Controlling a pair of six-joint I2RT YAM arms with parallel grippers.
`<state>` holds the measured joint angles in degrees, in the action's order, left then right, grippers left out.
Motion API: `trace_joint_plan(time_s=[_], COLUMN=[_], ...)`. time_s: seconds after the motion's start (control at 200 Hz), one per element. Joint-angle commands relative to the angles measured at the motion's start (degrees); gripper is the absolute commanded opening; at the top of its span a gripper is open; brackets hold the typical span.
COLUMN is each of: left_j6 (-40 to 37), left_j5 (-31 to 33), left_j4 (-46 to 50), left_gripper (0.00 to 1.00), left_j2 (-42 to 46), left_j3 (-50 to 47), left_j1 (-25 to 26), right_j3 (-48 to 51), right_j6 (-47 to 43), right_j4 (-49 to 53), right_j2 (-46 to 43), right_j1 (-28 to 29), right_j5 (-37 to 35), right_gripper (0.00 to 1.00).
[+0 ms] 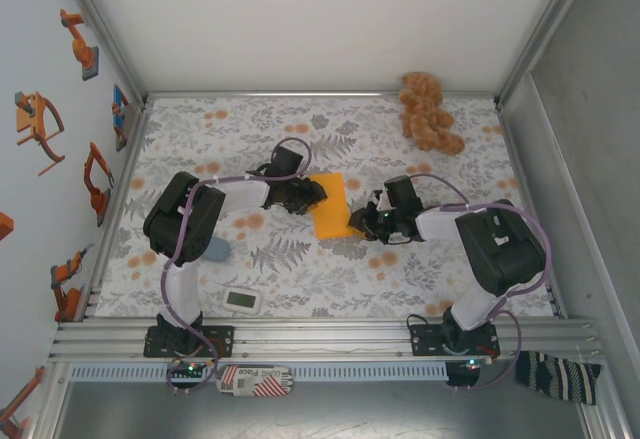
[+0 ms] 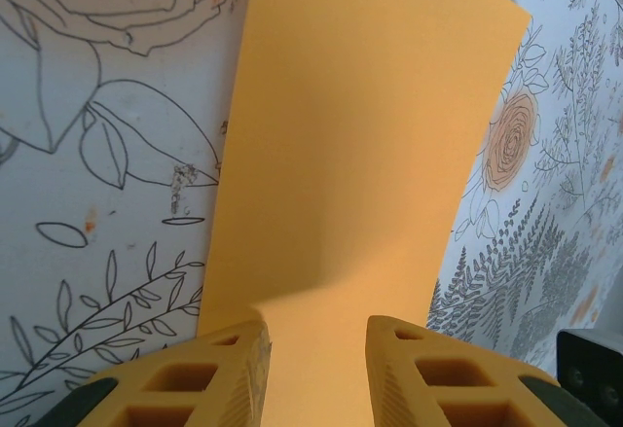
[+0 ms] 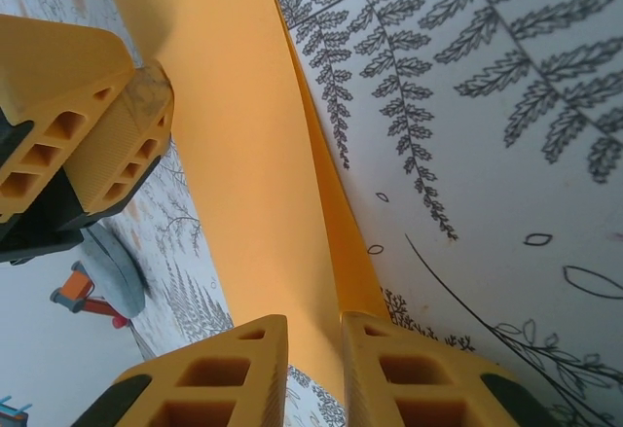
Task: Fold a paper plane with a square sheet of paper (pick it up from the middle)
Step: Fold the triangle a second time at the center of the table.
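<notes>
Right hand [image 3: 313, 325] seems to pinch the orange sheet [image 2: 360, 155] edge; left hand [image 2: 316, 328], part-open, straddles it.

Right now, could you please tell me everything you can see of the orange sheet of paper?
The square sheet of paper is thin, plain and bright orange. It shows as a narrow rectangle, and the right wrist view shows two layers along one long edge, so it looks folded over. It lies mid-table on the flowered cloth. The left gripper seems to rest on its face with jaws apart. The right gripper has its jaws astride the layered edge; pinched or not, I cannot tell.
</notes>
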<state>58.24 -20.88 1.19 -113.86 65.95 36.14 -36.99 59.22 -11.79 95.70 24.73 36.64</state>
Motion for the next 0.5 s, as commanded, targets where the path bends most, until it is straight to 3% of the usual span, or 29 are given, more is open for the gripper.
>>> trace_joint_plan(time_s=[0.0,0.145,0.3,0.496], left_j6=[0.09,-0.20,-1.67,-7.39], left_j5=[1.54,1.04,-0.33,-0.89], left_j4=[8.00,8.10,8.19,7.62], left_gripper=[0.34,0.34,0.34,0.36], left_j2=[-1.71,-1.46,-0.44,3.07], left_j3=[-1.97,-1.58,0.59,4.97], left_j1=[0.77,0.79,0.86,0.76], right_j3=[-0.97,-1.14,-1.07,-0.24], right_j6=[0.77,1.51,1.70,0.06], right_j4=[-1.66,-2.44,-1.86,1.06], right_j2=[0.66,1.27,1.42,-0.32], right_j1=[0.27,0.31,0.24,0.25], right_j5=[0.45,0.27,0.18,-0.17], right_gripper=[0.20,0.16,0.00,0.00])
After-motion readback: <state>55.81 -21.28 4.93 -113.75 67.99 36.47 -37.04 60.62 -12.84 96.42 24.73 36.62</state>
